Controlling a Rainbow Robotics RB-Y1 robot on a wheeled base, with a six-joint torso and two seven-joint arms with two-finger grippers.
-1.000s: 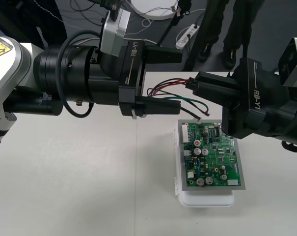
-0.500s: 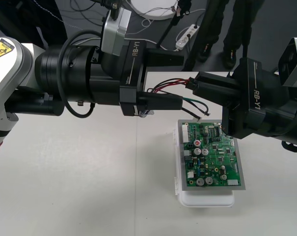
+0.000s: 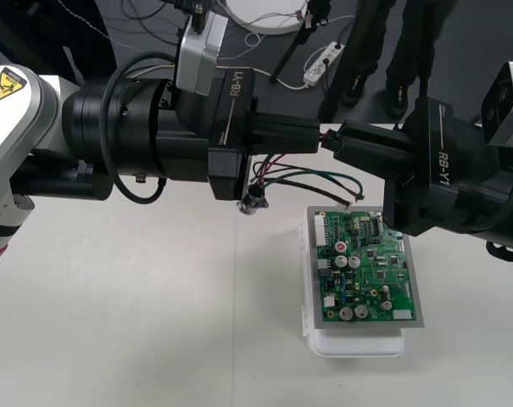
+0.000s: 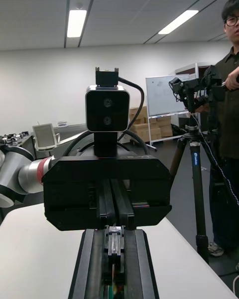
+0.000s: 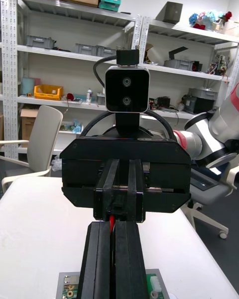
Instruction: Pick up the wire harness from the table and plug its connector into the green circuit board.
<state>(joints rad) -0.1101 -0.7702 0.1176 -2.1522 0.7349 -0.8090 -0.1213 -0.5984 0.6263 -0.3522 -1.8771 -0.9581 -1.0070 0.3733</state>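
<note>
Above the table's far part, my left gripper (image 3: 311, 136) and right gripper (image 3: 331, 142) meet tip to tip, both shut on the wire harness (image 3: 307, 175). Its red, black and green wires loop down between them. The round metal socket (image 3: 254, 202) hangs under the left gripper. In the left wrist view a red wire (image 5: 110, 223) shows between my shut fingers (image 5: 102, 259), facing the other gripper (image 5: 124, 179). The right wrist view has the small plug (image 4: 114, 241) between my right fingers (image 4: 92, 269). The green circuit board (image 3: 368, 271) lies on its white base (image 3: 358, 343), below and nearer than the grippers.
Pale table (image 3: 112, 322) stretches left of the board and in front of it. Dark floor with cables and a power strip (image 3: 324, 59) lies past the far edge. The right arm's body (image 3: 460, 186) hangs over the board's far right corner.
My left gripper's fingers went from wide open to shut around the wires by the right gripper's tip. The socket has dropped into sight under the left gripper. The right arm held still.
</note>
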